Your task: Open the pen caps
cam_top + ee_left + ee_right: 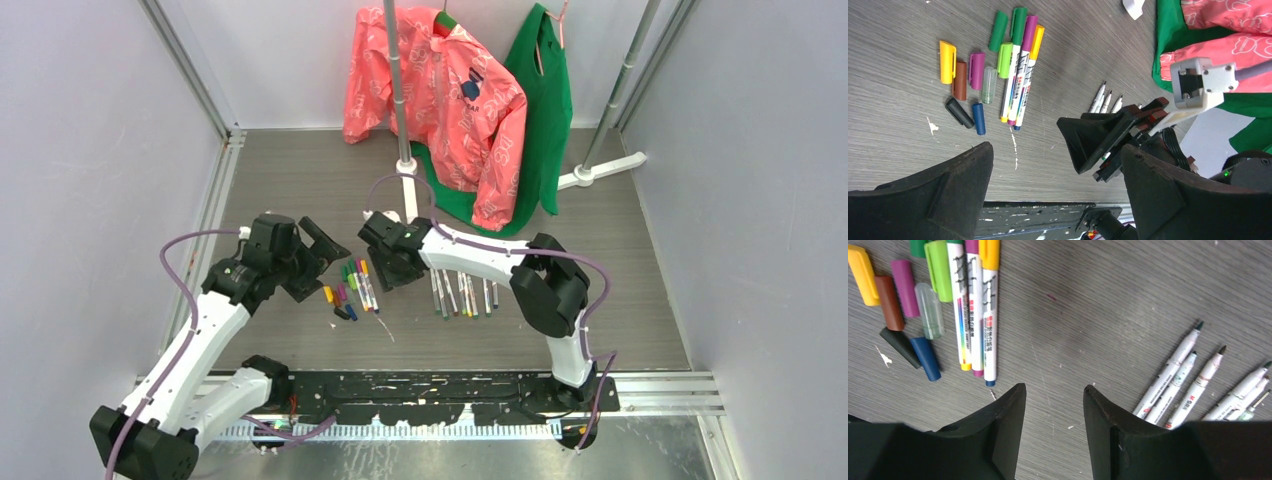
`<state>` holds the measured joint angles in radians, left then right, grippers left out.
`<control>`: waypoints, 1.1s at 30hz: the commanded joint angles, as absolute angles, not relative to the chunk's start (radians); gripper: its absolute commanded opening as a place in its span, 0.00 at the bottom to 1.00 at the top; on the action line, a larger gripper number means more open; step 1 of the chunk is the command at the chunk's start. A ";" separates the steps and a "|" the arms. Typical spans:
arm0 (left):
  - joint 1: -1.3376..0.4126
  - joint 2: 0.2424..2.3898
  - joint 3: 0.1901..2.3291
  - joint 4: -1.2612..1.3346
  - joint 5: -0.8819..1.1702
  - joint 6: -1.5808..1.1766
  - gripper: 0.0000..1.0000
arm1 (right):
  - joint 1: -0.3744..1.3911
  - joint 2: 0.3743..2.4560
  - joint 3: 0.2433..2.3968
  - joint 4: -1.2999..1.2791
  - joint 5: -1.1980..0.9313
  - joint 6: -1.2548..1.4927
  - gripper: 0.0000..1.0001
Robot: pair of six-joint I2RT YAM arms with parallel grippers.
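step: between pens | left pincer spread wide, empty | right pincer parted, empty | next — seize a capped pen up-left of right pincer — uncap

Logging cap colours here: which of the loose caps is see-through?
The clear cap, lying between the purple cap and the light-green cap; all the other loose caps are solid-coloured.

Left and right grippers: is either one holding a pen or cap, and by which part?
Nothing is held. The left gripper and the right gripper both stand open and empty.
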<state>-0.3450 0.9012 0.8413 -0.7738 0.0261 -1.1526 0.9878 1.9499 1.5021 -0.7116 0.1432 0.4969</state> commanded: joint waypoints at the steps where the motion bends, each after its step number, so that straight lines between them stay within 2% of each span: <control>1: -0.348 0.866 0.847 -0.736 -0.013 -1.141 0.97 | 1.000 1.974 1.575 -0.681 0.128 0.503 0.52; 33: -0.348 0.814 0.870 -0.809 -0.076 -1.102 0.93 | 1.028 2.140 1.728 -0.693 0.075 0.555 0.52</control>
